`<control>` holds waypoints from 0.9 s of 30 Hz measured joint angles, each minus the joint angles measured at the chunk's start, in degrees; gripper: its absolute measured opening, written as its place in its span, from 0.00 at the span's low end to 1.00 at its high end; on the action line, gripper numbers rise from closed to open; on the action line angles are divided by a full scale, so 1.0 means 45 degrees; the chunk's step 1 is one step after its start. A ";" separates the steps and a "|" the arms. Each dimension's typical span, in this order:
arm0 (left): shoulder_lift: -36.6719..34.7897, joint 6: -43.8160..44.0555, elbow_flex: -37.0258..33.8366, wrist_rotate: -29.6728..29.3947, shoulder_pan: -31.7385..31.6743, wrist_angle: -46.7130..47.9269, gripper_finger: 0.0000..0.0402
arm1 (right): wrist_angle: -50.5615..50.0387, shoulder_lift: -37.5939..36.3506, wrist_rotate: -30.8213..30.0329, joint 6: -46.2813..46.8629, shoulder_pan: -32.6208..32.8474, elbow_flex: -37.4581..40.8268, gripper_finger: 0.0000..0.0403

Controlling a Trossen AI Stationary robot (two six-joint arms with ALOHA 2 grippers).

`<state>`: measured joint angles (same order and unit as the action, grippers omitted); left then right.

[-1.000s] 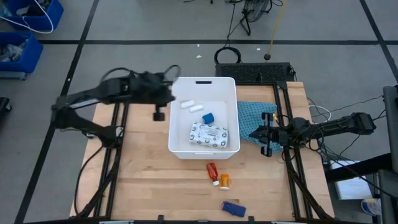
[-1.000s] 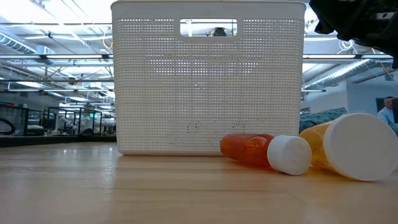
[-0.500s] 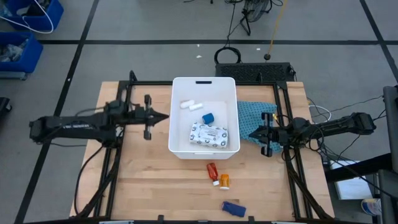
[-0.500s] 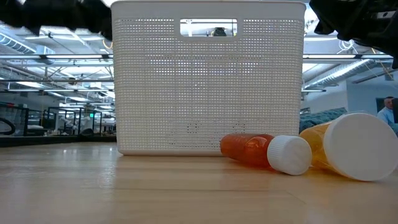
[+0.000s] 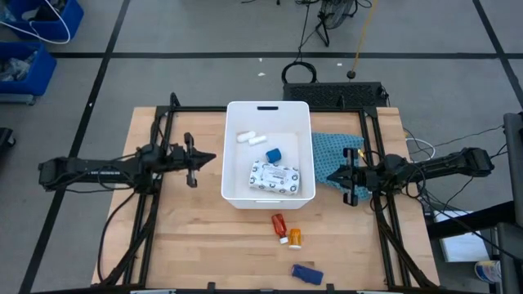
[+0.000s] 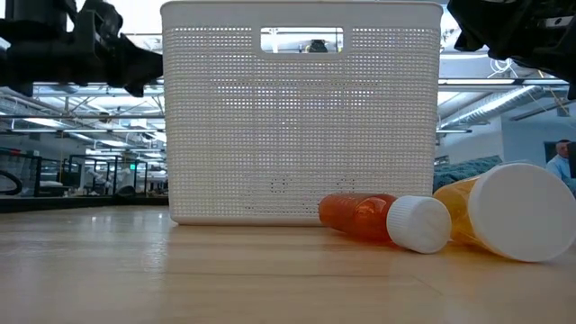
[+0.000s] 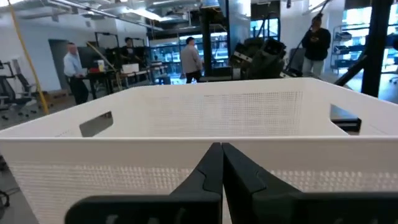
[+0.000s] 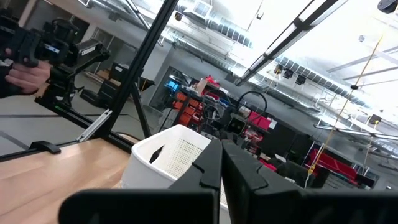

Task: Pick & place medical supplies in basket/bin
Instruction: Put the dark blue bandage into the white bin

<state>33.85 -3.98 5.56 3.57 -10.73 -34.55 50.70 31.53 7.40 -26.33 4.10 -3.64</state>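
Your white bin (image 5: 231,155) sits mid-table and holds a patterned packet (image 5: 274,176), a blue roll (image 5: 274,153) and two white tubes (image 5: 250,137). Your left gripper (image 5: 208,158) hangs just beside its left wall, fingers pressed together, empty. Your right gripper (image 5: 333,176) waits over the teal cloth (image 5: 331,150), fingers likewise together. In front of the bin lie the red bottle (image 5: 279,224), the orange bottle (image 5: 294,238) and the dark blue piece (image 5: 306,273).

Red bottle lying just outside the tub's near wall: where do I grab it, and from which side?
Grip the red bottle across its body, coming straight down. It lies on its side with its white cap toward the orange bottle close beside it, so close the fingers on the body's long sides, clear of that neighbour.
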 joint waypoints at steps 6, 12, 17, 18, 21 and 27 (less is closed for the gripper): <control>0.0000 -0.0152 -0.0303 -0.0703 0.0440 0.0510 0.00 | -0.0015 -0.0005 -0.0010 0.0015 0.0000 -0.0003 0.00; -0.0001 -0.0190 -0.0584 -0.1376 0.0660 0.0533 0.00 | -0.0167 -0.0003 -0.0015 -0.0010 0.0000 -0.0005 0.00; -0.0005 -0.0367 -0.0582 -0.1375 0.0667 0.0328 0.00 | -0.0185 -0.0005 -0.0015 -0.0005 0.0000 -0.0002 0.00; -0.0005 -0.0379 -0.0582 -0.1375 0.0666 0.0314 0.00 | -0.0185 -0.0002 -0.0015 -0.0002 0.0000 -0.0003 0.00; -0.0005 -0.0381 -0.0582 -0.1375 0.0664 0.0317 0.01 | -0.0185 -0.0005 -0.0015 0.0015 0.0000 -0.0005 0.00; -0.0005 -0.0435 -0.0582 -0.1370 0.0662 0.0314 0.01 | -0.0352 -0.0005 -0.0015 0.0013 0.0002 0.0000 0.00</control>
<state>33.82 -5.94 2.94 -2.59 -7.75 -33.14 49.11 31.51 7.33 -26.27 4.11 -3.64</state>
